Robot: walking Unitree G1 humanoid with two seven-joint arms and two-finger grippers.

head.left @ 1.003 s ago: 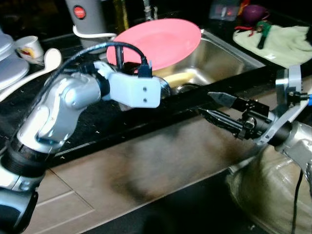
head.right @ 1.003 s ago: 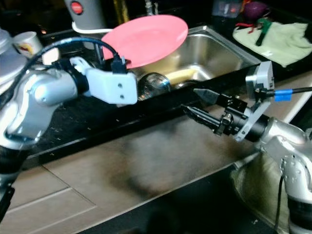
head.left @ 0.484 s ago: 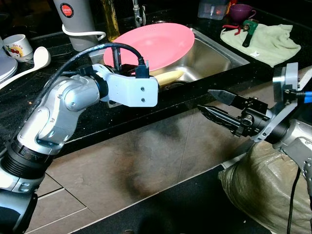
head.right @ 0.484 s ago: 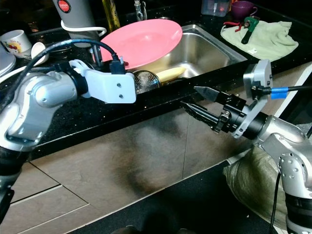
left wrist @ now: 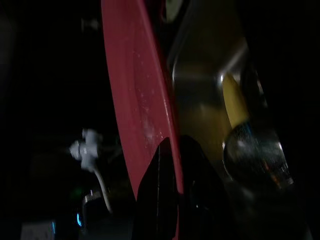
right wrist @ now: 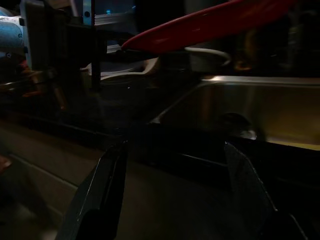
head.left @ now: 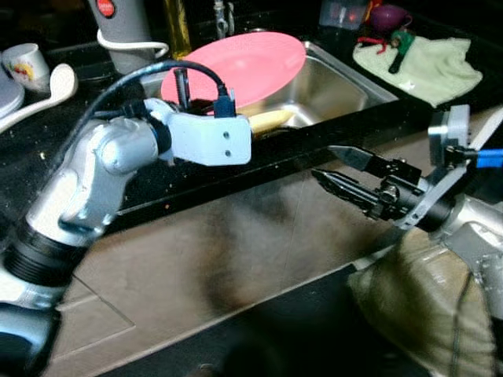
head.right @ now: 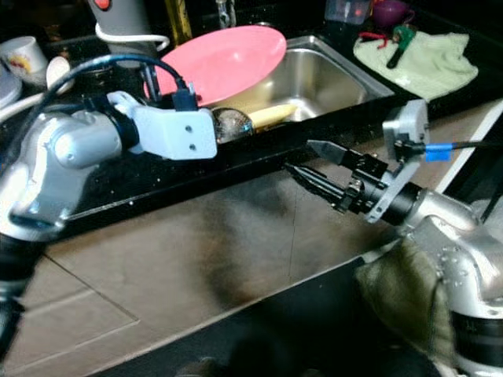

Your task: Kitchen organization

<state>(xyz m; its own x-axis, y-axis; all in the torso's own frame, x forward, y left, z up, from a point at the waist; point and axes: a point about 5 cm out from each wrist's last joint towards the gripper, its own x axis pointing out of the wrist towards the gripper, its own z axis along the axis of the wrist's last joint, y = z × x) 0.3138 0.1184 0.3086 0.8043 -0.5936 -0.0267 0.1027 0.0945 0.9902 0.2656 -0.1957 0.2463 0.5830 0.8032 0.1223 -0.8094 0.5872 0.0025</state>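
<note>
Plate (head.left: 244, 67) in pink, round and shallow with a smooth matt face, fills the upper middle of the left eye view, tilted up over the near-left corner of the sink (head.left: 346, 82) with its far edge high. It is held that way because the left gripper (left wrist: 167, 195) has it by the near rim: in the left wrist view the two black fingers (left wrist: 200, 190) are pressed onto the rim from either side, and the plate runs away from them edge-on as a thin red band with a faint speckle of water or dust. Gripping at the rim probably keeps the face clear and lets the plate be lifted out of the basin without scraping what lies under it.

Beneath the plate, in the basin, lie a pale yellow long thing (head.left: 263, 120), too blurred to name, and a shiny round metal piece (head.right: 232, 124).

The right gripper (head.left: 338, 169) hangs at middle right of the frame, in front of the dark counter edge (head.left: 314, 145) and below the sink, its fingers spread in a wide V and holding nothing. It looks parked there to stay out of the way, or ready to take a second item.

On the counter at upper right lies a green cloth (head.left: 420, 67); at upper left stand a cup (head.left: 23, 61) and a white spoon (head.left: 39, 98).
</note>
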